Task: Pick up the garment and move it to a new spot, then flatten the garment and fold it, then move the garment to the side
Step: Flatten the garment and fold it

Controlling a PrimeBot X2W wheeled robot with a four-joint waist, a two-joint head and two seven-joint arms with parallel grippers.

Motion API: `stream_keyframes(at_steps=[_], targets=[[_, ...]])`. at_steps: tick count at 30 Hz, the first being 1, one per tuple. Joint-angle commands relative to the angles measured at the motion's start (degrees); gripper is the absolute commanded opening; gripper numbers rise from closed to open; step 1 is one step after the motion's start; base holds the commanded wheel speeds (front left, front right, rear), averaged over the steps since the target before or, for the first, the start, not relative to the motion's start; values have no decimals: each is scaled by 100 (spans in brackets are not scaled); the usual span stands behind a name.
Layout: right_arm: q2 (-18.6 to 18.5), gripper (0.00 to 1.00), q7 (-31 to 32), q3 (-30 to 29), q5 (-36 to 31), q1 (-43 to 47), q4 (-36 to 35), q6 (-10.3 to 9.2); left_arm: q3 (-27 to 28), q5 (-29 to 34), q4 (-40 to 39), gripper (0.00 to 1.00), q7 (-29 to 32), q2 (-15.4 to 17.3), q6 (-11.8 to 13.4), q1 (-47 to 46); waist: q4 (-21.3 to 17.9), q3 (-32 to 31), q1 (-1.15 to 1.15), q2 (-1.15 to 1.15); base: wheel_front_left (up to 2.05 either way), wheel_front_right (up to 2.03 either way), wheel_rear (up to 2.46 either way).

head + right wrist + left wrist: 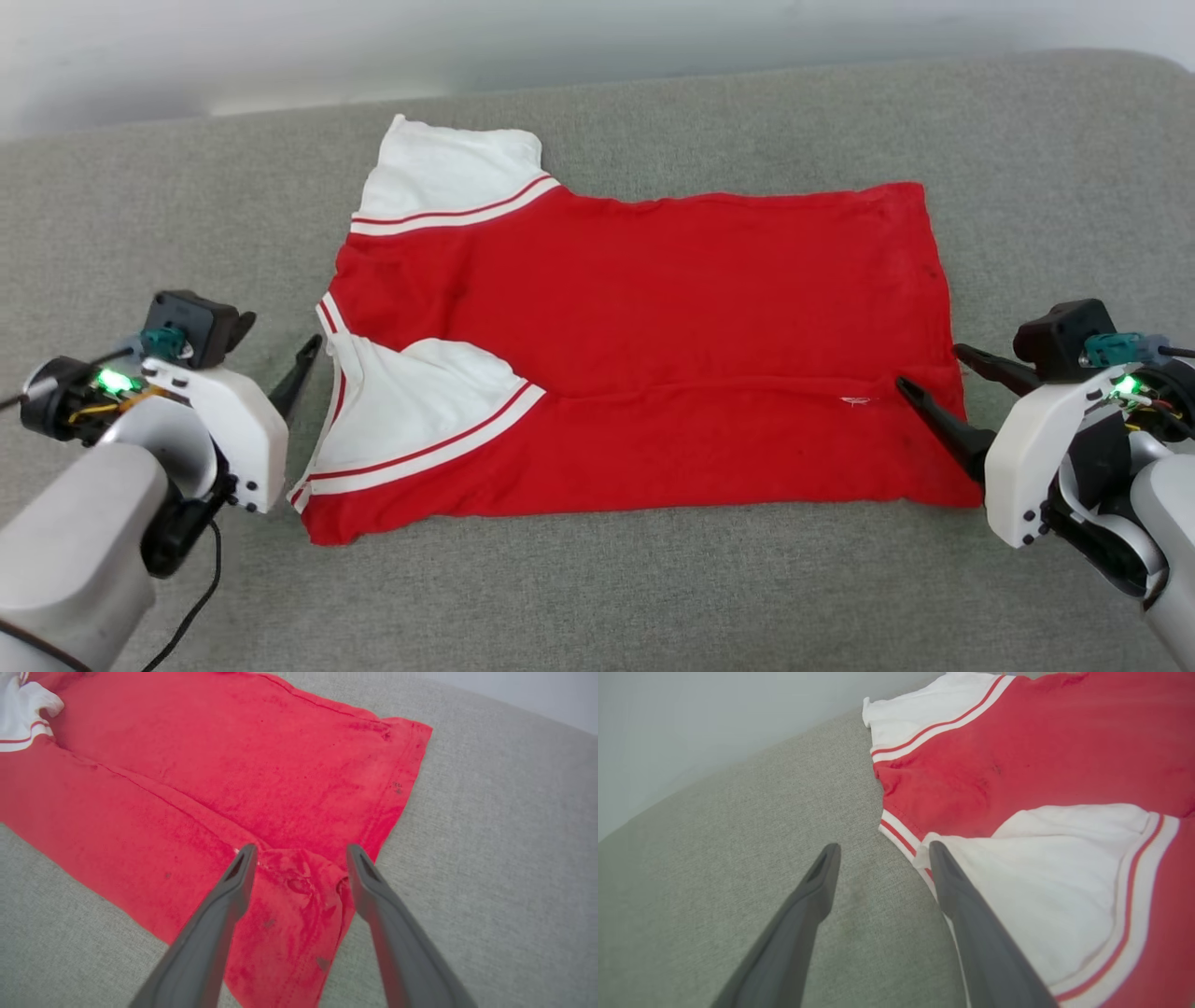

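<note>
The garment [653, 299], a red jersey with white sleeves and red-and-white trim, lies sideways on the grey surface, sleeves to the left and hem to the right. Its near edge is folded over onto the body, with one white sleeve [420, 401] on top. My left gripper [280, 334] stands open at the sleeve end; in the left wrist view the left gripper [883, 847] has one finger over the white sleeve [1045, 882] and the other over bare cushion. My right gripper [929, 366] is open at the hem, and the right gripper [302, 849] straddles the crumpled hem edge of the garment [233, 765].
The garment rests on a wide grey fabric cushion [653, 588] with bare room in front and on both sides. A pale wall [280, 47] runs along the cushion's far edge. A black cable [201, 597] hangs by my left forearm.
</note>
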Motion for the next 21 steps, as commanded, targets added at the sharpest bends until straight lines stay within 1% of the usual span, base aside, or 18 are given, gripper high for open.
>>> stream_keyframes(at_steps=[1,4,6,11,14,18,21], targets=[[-26,100,-26,-29,-45,86,-33,-2,4,-82,-95,100,171,63,-46,-71,20,-92,-1,0,0,0,0],[1,100,-13,-70,-98,150,-93,-2,-15,-220,-370,100,727,302,-117,-164,30,-153,-1,0,0,0,0],[23,100,16,-95,-110,179,-129,-2,-76,-428,-579,100,1308,446,-215,-178,35,-179,-1,0,0,0,0],[57,100,95,-114,-138,246,-221,-2,-177,-838,-1258,100,2598,828,-349,-358,43,-175,-1,0,0,0,0],[50,100,196,-78,-107,233,-267,-2,-252,-1245,-1580,100,3345,925,-406,-377,35,-154,-1,0,0,0,0],[68,100,303,-8,-73,165,-316,-2,-466,-1572,-1818,100,4283,1058,-441,-405,-8,-110,-1,0,0,0,0],[81,100,421,63,-28,126,-319,-2,-573,-1779,-1860,100,4713,1028,-430,-362,-46,-67,-1,0,0,0,0]])
